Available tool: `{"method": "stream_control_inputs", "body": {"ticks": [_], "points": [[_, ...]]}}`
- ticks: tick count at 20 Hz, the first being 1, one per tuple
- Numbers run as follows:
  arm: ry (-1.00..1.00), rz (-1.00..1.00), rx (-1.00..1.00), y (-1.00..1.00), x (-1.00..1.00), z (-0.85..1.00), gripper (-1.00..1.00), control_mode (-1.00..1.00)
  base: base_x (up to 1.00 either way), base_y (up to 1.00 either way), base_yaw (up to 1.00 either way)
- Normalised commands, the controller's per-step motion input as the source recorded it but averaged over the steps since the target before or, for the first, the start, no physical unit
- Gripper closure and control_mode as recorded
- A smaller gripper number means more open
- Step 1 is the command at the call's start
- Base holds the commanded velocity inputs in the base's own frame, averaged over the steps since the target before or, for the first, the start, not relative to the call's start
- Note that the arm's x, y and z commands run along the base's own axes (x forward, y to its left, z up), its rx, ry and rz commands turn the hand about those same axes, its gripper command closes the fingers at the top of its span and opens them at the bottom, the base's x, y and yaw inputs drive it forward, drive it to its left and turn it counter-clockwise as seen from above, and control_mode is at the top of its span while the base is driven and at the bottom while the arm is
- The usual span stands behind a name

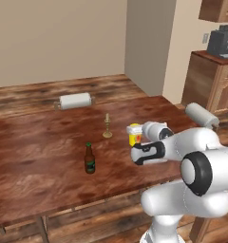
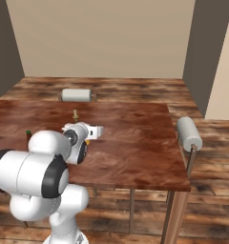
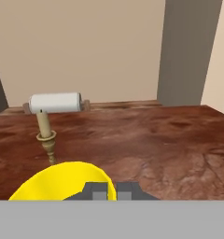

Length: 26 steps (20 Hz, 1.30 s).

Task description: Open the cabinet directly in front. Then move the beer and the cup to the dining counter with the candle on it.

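My gripper (image 1: 136,134) is shut on the cup (image 1: 133,135), a yellow tumbler with a red-orange mark, pinching its rim. In the hand view the fingertips (image 3: 100,191) sit close together on the cup's near wall (image 3: 62,179). I hold the cup low over the dining counter (image 1: 40,142), just right of the candle (image 1: 107,126) in its brass holder. The beer (image 1: 90,159) stands upright on the counter, left of the cup and nearer the front edge. From the right base view, the beer's cap (image 2: 28,133) peeks out behind my arm. The cabinet is at the far right of the left base view.
A white roll (image 1: 75,100) lies at the counter's far edge and another (image 1: 201,115) at its right end. Brown kitchen units (image 1: 208,80) with a dark appliance (image 1: 222,42) stand at the far right. Wood floor surrounds the counter (image 2: 135,138).
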Motion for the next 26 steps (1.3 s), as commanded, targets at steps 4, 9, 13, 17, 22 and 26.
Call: {"method": "stream_control_inputs", "body": {"ticks": [4,9,13,17,22,26], "points": [[-0.01,0.0,0.0,0.0,0.0,-0.21,1.0,-1.0,0.0,0.0,0.0],[0.0,0.0,0.0,0.0,0.0,-0.1,1.0,-1.0,0.0,0.0,0.0],[0.0,0.0,0.0,-0.03,0.0,-0.12,1.0,-1.0,0.0,0.0,0.0],[0.0,0.0,0.0,-0.01,0.0,-0.12,1.0,-1.0,0.0,0.0,0.0],[0.0,0.0,0.0,0.0,0.0,-0.02,1.0,-1.0,0.0,0.0,0.0],[0.0,0.0,0.0,0.0,0.0,0.0,1.0,-1.0,0.0,0.0,0.0]]}}
